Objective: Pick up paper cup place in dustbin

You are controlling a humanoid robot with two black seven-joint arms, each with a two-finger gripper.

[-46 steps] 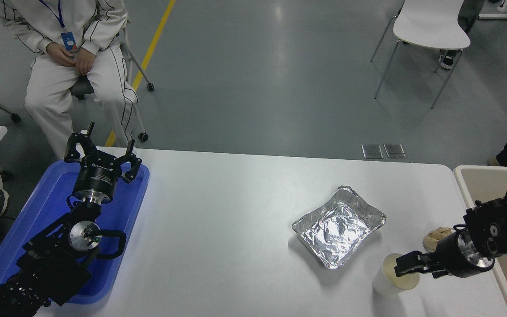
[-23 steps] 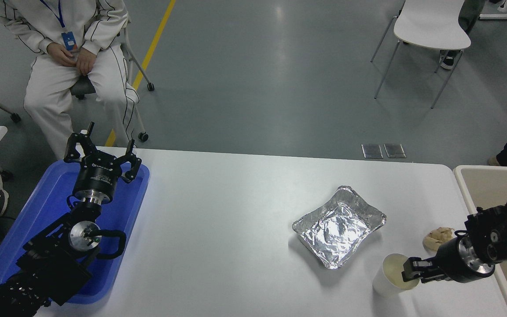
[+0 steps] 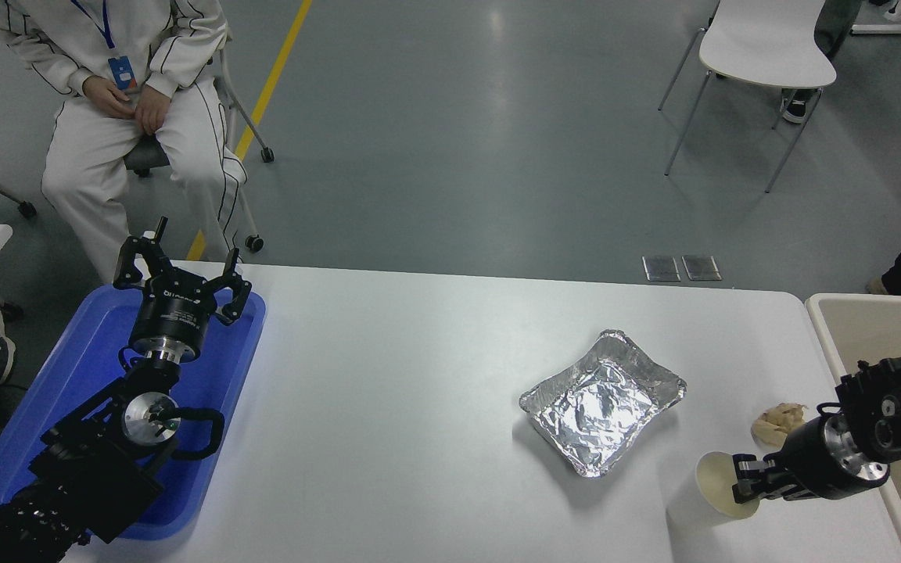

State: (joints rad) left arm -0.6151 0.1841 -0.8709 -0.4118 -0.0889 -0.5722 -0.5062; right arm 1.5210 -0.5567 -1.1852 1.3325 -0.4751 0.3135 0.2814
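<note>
From the head view we see the paper cup (image 3: 720, 485) near the surface's (image 3: 419, 407) front right edge: small, plain white outside, cream inside, with a thin round rim. It is tilted, its mouth facing up and toward the camera. The right end effector (image 3: 749, 486) is clamped on the cup's rim at the 3 o'clock side, one finger inside the mouth and the other outside the wall.

At 11 o'clock from the cup lies the foil tray (image 3: 603, 400), a crinkled silver rectangle with a rolled edge. At 2 o'clock from the cup sits a beige lumpy wad (image 3: 779, 422), just behind the black, metal-ringed wrist. The dustbin (image 3: 834, 328), smooth beige plastic with a thick rounded rim, stands at the surface's right end, well to the cup's 2 o'clock.

The left end effector (image 3: 181, 270) hangs with fingers spread above the glossy blue tray (image 3: 75, 391) at the far left. A person in white (image 3: 122, 94) sits beyond it.

Compared with half a second ago, we note the cup has shifted right and toward the front edge with the end effector, and now leans more; a second ago it stood further left.
</note>
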